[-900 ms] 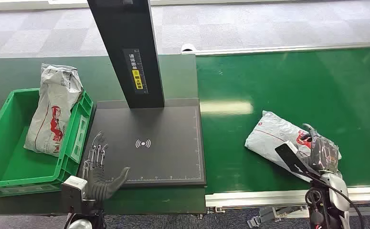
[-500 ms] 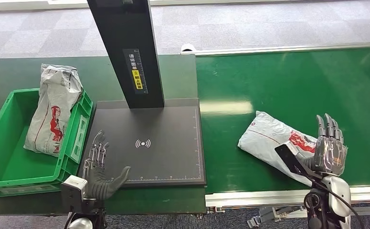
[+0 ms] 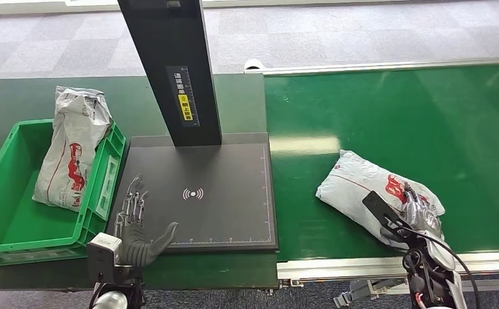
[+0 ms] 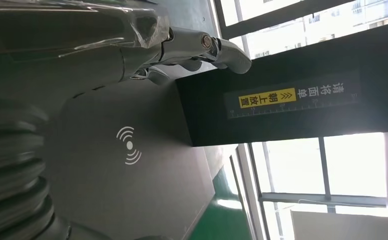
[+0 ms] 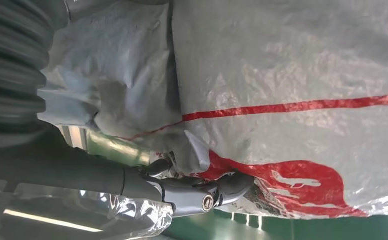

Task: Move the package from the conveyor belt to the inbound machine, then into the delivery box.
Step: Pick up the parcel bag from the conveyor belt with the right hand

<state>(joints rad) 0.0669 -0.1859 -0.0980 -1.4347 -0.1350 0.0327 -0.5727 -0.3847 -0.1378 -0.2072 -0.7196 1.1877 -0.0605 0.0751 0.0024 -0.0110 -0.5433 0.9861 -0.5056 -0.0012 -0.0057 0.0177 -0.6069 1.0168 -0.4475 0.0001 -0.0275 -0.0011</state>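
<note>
Green belting fills the right half of our head view: the conveyor belt (image 3: 388, 109) runs off to the right, and on its near part lies the package (image 3: 362, 187), a crinkled grey-white plastic mailer with red print and a thin red line across it. Our right hand (image 3: 417, 211) is on the package's near right end. In the right wrist view the fingers (image 5: 217, 189) curl against the red-printed plastic of the package (image 5: 302, 75) and the bag is puckered where they press, so we see them touching it, though we cannot tell whether they hold it. The package lies flat on the belt.

To the left of the belt sits the inbound machine (image 3: 201, 193), a dark flat plate with a white wireless symbol at its middle and a black upright column (image 3: 172, 71) rising from its far edge; the column carries a yellow label with Chinese characters. Our left hand (image 3: 137, 228) hovers at the near left corner of the plate, fingers spread apart and holding nothing, thumb pointing right. The left wrist view shows the same plate (image 4: 131, 165) and the labelled column beyond the pale fingers (image 4: 207, 47).

Further left stands the delivery box (image 3: 15, 225), a green plastic crate. Another mailer (image 3: 73, 148) of the same kind leans in it, its top end poking over the far right corner of the crate. Grey carpet tiles (image 3: 362, 32) lie beyond the belt.
</note>
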